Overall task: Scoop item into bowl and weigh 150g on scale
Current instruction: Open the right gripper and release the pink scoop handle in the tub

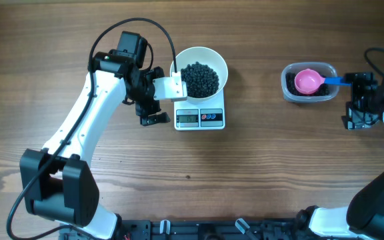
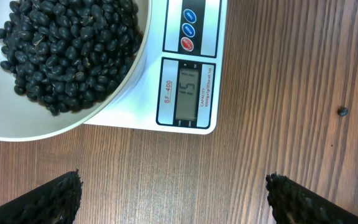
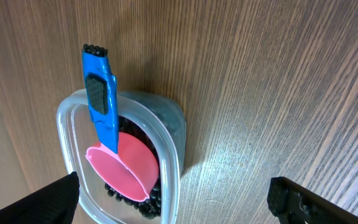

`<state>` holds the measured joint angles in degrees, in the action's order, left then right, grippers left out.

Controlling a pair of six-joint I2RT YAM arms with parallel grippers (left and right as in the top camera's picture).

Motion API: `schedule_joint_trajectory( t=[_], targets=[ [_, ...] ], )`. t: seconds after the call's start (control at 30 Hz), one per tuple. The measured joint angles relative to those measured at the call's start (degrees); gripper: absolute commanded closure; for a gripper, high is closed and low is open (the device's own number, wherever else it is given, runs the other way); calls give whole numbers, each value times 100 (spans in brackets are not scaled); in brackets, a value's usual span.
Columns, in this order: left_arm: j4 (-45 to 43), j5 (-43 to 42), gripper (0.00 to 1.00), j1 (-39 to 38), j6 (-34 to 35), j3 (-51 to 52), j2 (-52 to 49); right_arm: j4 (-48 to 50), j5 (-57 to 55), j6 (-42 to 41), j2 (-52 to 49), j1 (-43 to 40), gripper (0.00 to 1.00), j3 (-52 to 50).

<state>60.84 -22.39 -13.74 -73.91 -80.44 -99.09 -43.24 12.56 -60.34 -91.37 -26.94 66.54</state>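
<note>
The scale (image 1: 200, 118) lies square on the desk (image 1: 279, 173), with its display (image 2: 187, 93) and 3 buttons (image 2: 189, 28) on the edge nearest the robot. The bowl (image 1: 217, 61) sits on its far part and holds the heaped beans (image 1: 199, 78). The left claw (image 1: 153, 110) points mostly down at the scale's left edge, just beside it, jaws wide apart and empty. The right claw (image 1: 357, 100), equally spread and empty, is just right of the tub (image 1: 289, 90). The scoop (image 1: 307, 81) lies in that tub, its blue handle pointing at the right claw.
</note>
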Motion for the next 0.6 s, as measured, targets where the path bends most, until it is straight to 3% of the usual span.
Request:
schedule_joint_trajectory(
  t=[0.43,0.6],
  targets=[
    [0,0,0,0,0,0,0,24,-2,0,26,17,0,0],
    [0,0,0,0,0,0,0,42,-22,0,800,289,0,-4]
  ],
)
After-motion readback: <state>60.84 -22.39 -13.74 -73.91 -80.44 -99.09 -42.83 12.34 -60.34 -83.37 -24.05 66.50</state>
